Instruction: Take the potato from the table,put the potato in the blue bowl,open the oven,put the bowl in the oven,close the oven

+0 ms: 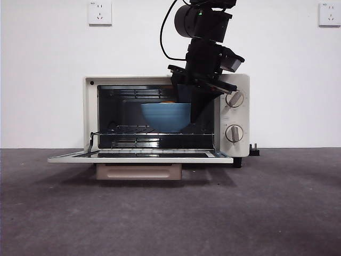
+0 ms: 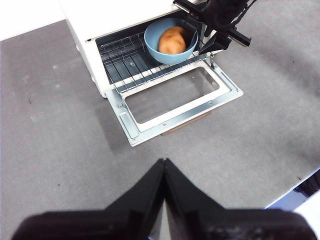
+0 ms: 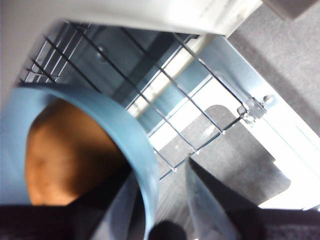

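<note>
The cream-white oven (image 1: 160,80) stands with its glass door (image 1: 138,158) folded down flat. Inside, on the wire rack (image 2: 125,60), is the blue bowl (image 1: 166,116), toward the knob side. The orange-brown potato (image 2: 172,40) lies in the bowl (image 2: 165,56). My right gripper (image 1: 189,104) reaches into the oven mouth from above. Its jaws straddle the bowl's rim (image 3: 142,150), one inside beside the potato (image 3: 65,150), one outside with a gap to the wall, so it is open. My left gripper (image 2: 164,165) hangs shut high above the dark grey table (image 1: 266,213), in front of the oven.
The lowered door (image 2: 125,112) juts out over the table, its beige handle (image 1: 138,172) hanging under its front edge. Two round knobs (image 1: 234,99) sit on the oven's right panel. A white wall with outlets (image 1: 99,13) stands behind. The table's edge (image 2: 295,185) shows nearby.
</note>
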Action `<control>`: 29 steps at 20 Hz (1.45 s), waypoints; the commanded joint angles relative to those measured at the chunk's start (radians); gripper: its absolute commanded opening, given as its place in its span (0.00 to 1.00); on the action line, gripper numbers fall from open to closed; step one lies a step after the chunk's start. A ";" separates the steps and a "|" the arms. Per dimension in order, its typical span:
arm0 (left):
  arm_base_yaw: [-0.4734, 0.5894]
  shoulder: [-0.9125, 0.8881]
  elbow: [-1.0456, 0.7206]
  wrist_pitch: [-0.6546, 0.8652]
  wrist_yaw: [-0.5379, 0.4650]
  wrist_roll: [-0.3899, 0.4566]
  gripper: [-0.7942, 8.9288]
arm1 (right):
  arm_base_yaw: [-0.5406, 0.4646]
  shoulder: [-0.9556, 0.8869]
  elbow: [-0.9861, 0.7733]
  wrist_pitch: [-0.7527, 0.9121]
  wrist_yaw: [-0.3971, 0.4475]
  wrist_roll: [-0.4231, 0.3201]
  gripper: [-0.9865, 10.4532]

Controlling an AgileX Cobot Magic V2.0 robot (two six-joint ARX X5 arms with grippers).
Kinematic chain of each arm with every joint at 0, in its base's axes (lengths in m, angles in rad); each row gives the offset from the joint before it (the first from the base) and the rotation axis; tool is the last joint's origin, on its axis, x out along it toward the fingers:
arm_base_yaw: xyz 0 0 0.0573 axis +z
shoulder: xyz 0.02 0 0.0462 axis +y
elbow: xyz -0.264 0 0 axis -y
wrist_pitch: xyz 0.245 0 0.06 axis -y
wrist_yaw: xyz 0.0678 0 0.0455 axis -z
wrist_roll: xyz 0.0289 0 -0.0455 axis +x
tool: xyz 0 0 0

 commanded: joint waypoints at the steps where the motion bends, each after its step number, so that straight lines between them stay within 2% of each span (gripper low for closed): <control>1: -0.003 -0.003 -0.005 0.005 0.001 0.010 0.08 | 0.009 0.021 0.016 0.006 0.017 -0.010 0.23; 4: -0.003 -0.003 -0.005 0.005 0.000 0.010 0.08 | 0.016 0.021 0.042 0.002 0.042 -0.011 0.23; 15: -0.003 -0.003 -0.005 0.005 0.000 0.011 0.08 | 0.016 0.021 0.135 -0.058 0.053 -0.035 0.23; 19: -0.003 -0.003 -0.005 0.005 0.000 0.012 0.08 | 0.021 0.021 0.182 -0.131 0.071 -0.059 0.23; 21: -0.003 -0.003 -0.005 0.005 0.000 0.012 0.08 | 0.022 0.021 0.232 -0.193 0.102 -0.126 0.22; 23: -0.003 0.001 -0.005 0.005 0.000 0.013 0.08 | 0.027 0.021 0.297 -0.263 0.134 -0.224 0.22; 24: -0.003 0.002 -0.005 0.005 0.000 0.013 0.08 | 0.029 0.021 0.339 -0.299 0.166 -0.296 0.22; 25: -0.003 0.004 -0.005 0.005 0.000 0.014 0.08 | 0.035 0.018 0.374 -0.299 0.172 -0.407 0.21; 28: -0.003 0.009 -0.005 0.005 0.000 0.016 0.08 | 0.070 -0.037 0.443 -0.299 0.203 -0.648 0.09; 29: -0.003 0.010 -0.005 0.005 0.000 0.015 0.08 | 0.087 -0.068 0.447 -0.300 0.234 -0.766 0.08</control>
